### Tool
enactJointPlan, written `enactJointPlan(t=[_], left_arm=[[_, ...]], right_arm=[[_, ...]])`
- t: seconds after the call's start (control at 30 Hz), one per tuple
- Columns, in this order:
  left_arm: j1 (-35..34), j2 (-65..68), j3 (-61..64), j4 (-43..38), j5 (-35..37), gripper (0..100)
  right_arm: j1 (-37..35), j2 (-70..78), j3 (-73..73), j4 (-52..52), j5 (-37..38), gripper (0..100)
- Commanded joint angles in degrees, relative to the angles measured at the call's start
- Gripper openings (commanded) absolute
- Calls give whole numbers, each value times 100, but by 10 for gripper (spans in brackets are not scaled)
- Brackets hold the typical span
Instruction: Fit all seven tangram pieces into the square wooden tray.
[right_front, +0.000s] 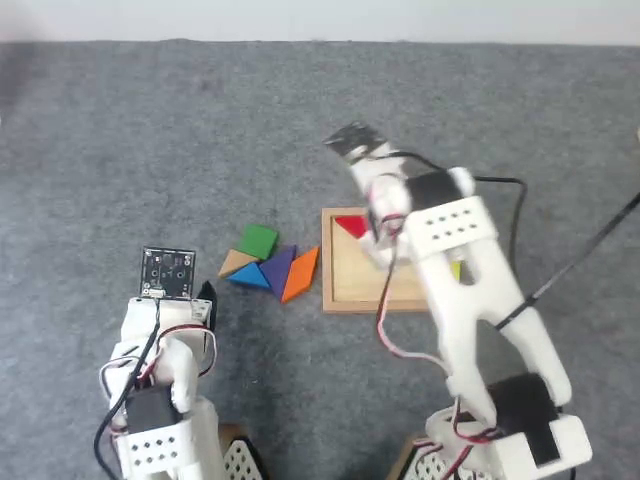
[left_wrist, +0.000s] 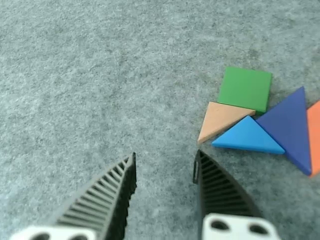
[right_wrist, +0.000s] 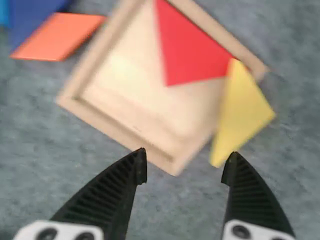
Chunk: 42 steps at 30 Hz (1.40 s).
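Observation:
The square wooden tray (right_front: 345, 292) lies right of centre on the grey carpet. A red triangle (right_wrist: 192, 52) sits inside it in one corner, and a yellow triangle (right_wrist: 242, 112) lies tilted across the tray's rim, partly outside. Left of the tray is a cluster: green square (right_front: 259, 240), tan triangle (right_front: 236, 262), light blue triangle (right_front: 250, 277), dark blue triangle (right_front: 277, 268) and orange parallelogram (right_front: 300, 273). My right gripper (right_wrist: 187, 160) hangs open over a tray corner near the yellow piece, holding nothing. My left gripper (left_wrist: 165, 160) is open and empty, short of the tan triangle (left_wrist: 220, 120).
Grey carpet (right_front: 150, 130) covers the whole surface, with free room behind and to the left of the pieces. The right arm's white body (right_front: 470, 270) covers much of the tray from above. A black cable (right_front: 515, 215) runs beside it.

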<state>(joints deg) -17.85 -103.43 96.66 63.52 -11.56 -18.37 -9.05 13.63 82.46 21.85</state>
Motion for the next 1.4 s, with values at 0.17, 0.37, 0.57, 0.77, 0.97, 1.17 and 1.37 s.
enactJointPlan(t=[0.17, 0.37, 0.57, 0.77, 0.97, 1.17, 1.37], left_arm=[[-9, -62, -22, 44, -255, 182], [0, -62, -22, 132, -264, 182], [0, -62, -22, 141, -264, 182], [0, -62, -22, 141, -264, 182], [0, -62, -22, 141, -264, 182], [0, -62, -22, 132, -264, 182], [0, -62, -22, 132, -264, 182]], right_arm=[[1763, 435, -501, -620, 897, 253], [1640, 1305, -281, -1244, 1011, 365], [1534, 1771, -316, -1719, 835, 431], [1833, 2062, -325, -2387, 774, 421], [1877, 2615, -633, -2536, 782, 394], [1358, 2853, -624, -2343, 738, 396], [919, 2369, -633, -2009, 589, 435]])
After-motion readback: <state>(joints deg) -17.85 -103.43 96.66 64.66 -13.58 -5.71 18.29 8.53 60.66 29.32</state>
